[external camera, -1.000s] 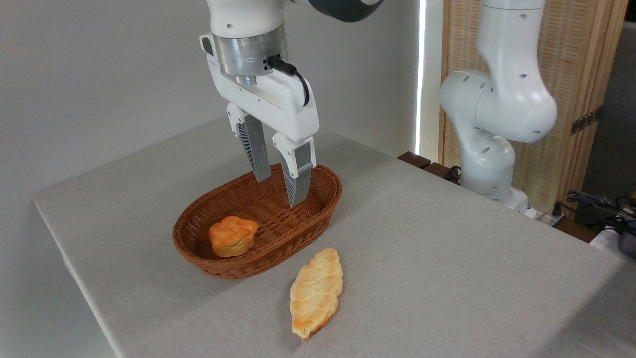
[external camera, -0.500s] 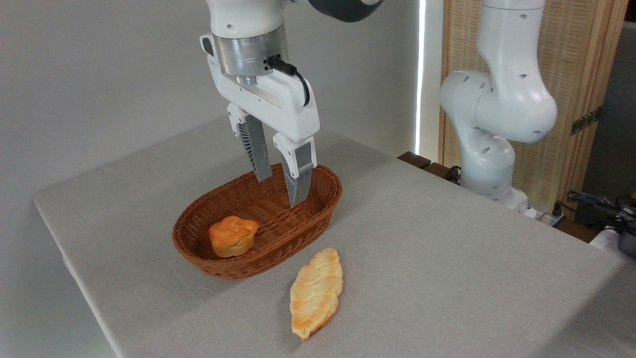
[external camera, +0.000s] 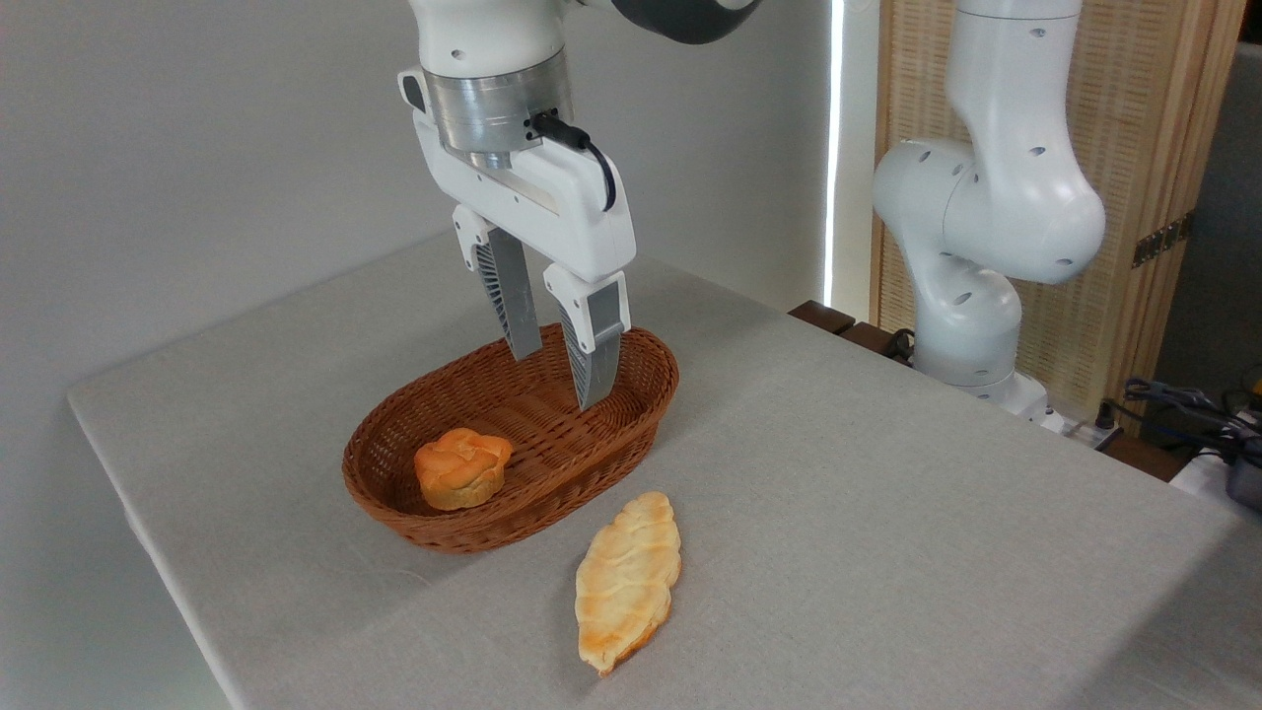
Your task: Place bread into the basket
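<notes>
The bread (external camera: pixel 628 580), a long pale golden loaf with pointed ends, lies flat on the grey table just in front of the basket, apart from it. The basket (external camera: pixel 631 434) is an oval reddish-brown wicker one in the middle of the table. My gripper (external camera: pixel 557 380) hangs over the basket's far right half, fingers pointing down, open with nothing between them. It is well above and behind the bread.
A small round orange-brown bun (external camera: pixel 461 467) sits inside the basket at its near left end. The arm's white base (external camera: pixel 971 325) stands off the table's back right, with cables beyond it. The table's edges run along the left and back.
The gripper has stayed still over the basket. Bread, bun and basket have not moved.
</notes>
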Motion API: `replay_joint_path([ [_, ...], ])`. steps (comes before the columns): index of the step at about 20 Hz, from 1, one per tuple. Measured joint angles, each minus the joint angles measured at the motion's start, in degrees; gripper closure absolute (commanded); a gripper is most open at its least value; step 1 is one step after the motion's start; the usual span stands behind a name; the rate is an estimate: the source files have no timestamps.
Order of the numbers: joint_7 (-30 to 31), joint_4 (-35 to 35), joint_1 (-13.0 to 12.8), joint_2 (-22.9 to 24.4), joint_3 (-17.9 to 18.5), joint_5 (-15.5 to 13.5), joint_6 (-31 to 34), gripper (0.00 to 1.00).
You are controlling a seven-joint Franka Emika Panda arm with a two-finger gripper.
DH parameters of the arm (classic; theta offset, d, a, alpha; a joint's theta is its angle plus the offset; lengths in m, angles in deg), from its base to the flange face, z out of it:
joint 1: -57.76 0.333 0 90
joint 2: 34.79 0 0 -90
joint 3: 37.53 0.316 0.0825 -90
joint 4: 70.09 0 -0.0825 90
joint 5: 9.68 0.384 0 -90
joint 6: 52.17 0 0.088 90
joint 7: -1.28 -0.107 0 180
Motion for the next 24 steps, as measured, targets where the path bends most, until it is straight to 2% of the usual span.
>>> replay_joint_path([
  [24, 0.0, 0.0, 0.0, 0.0, 0.0, 0.0, 0.8, 0.0],
])
